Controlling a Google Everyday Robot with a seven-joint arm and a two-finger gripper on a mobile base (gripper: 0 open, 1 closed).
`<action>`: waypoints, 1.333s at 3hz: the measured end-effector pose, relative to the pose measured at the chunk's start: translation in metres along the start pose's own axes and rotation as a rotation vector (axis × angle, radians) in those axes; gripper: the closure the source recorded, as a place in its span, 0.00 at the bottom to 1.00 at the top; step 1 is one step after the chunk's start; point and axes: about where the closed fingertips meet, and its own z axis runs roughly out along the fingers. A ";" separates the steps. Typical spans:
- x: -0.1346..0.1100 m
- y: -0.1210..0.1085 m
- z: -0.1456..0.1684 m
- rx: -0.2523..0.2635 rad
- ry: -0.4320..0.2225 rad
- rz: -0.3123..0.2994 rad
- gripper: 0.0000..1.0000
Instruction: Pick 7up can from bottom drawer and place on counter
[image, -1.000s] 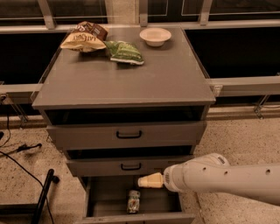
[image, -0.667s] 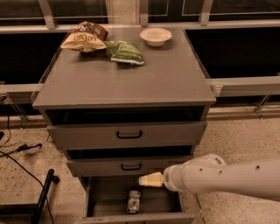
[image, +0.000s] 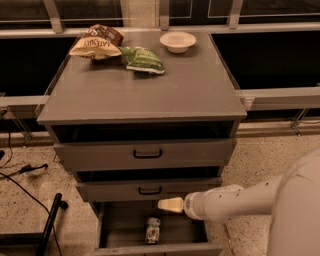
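Observation:
The 7up can (image: 152, 230) lies on its side on the grey floor of the open bottom drawer (image: 120, 227), near the middle front. My gripper (image: 169, 204) hangs over the drawer just above and to the right of the can, at the end of my white arm that comes in from the right. It does not touch the can. The counter (image: 145, 92) is the flat grey top of the cabinet above.
On the counter's far edge lie a tan snack bag (image: 96, 44), a green crinkled snack bag (image: 142, 59) and a white bowl (image: 178, 41). Two upper drawers with black handles (image: 147, 154) stand slightly open. Cables and a black post (image: 50, 225) are on the floor at left.
The view of the cabinet is unchanged; only my arm has moved. My gripper stays above the bottom drawer, near the can.

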 end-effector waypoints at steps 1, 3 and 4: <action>0.014 -0.009 0.045 -0.036 0.010 0.061 0.00; 0.044 -0.012 0.099 -0.066 0.075 0.075 0.00; 0.057 0.007 0.150 -0.132 0.109 0.047 0.00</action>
